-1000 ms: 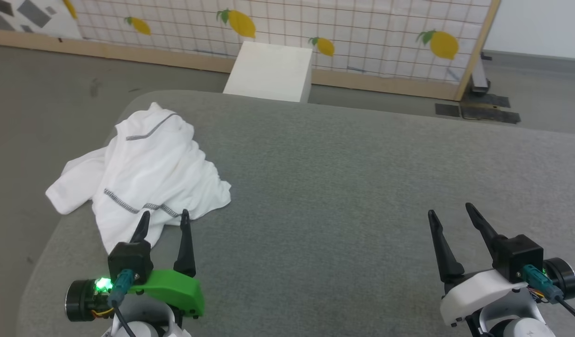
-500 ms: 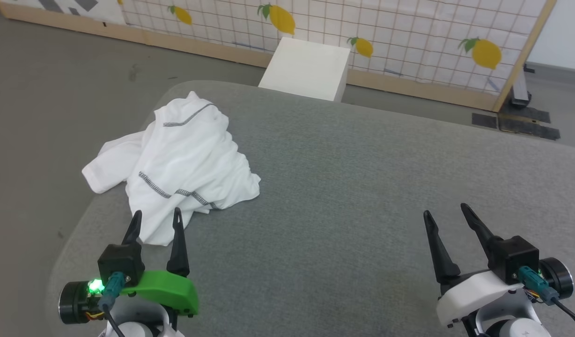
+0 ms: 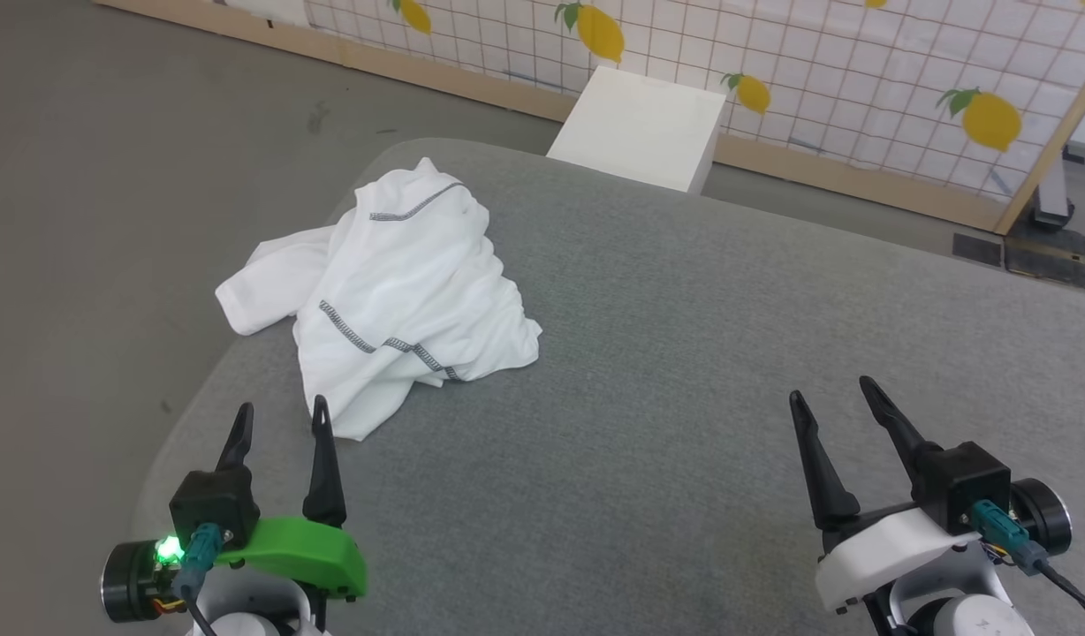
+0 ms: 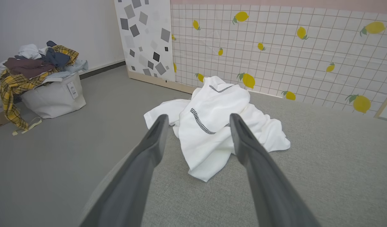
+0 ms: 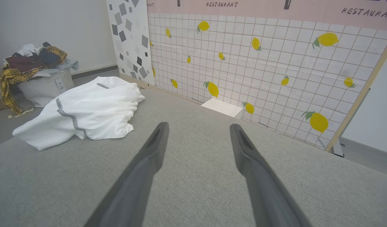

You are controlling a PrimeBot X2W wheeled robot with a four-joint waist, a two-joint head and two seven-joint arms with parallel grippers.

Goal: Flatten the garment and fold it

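The white T-shirt (image 3: 401, 291) lies crumpled in a heap at the far left of the grey padded table (image 3: 684, 371), one sleeve hanging over the left edge. Grey speckled stitching runs across it. Its neck and chest patch are hidden in the folds. My left gripper (image 3: 280, 413) is open just short of the heap's near tip, touching nothing. In the left wrist view the shirt (image 4: 218, 126) sits ahead between the left gripper's (image 4: 196, 117) fingers. My right gripper (image 3: 827, 390) hangs open over bare table at the right; the shirt (image 5: 83, 110) shows far to its left.
A white box (image 3: 640, 128) stands on the floor behind the table, before a lemon-print screen (image 3: 816, 62). A bag heaped with clothes (image 4: 39, 82) sits on the floor to the left. The table's rounded left edge (image 3: 180, 424) is close to my left gripper.
The head camera has turned left and down, so the whole scene slid right in view. The shirt lies the same; both grippers stay open.
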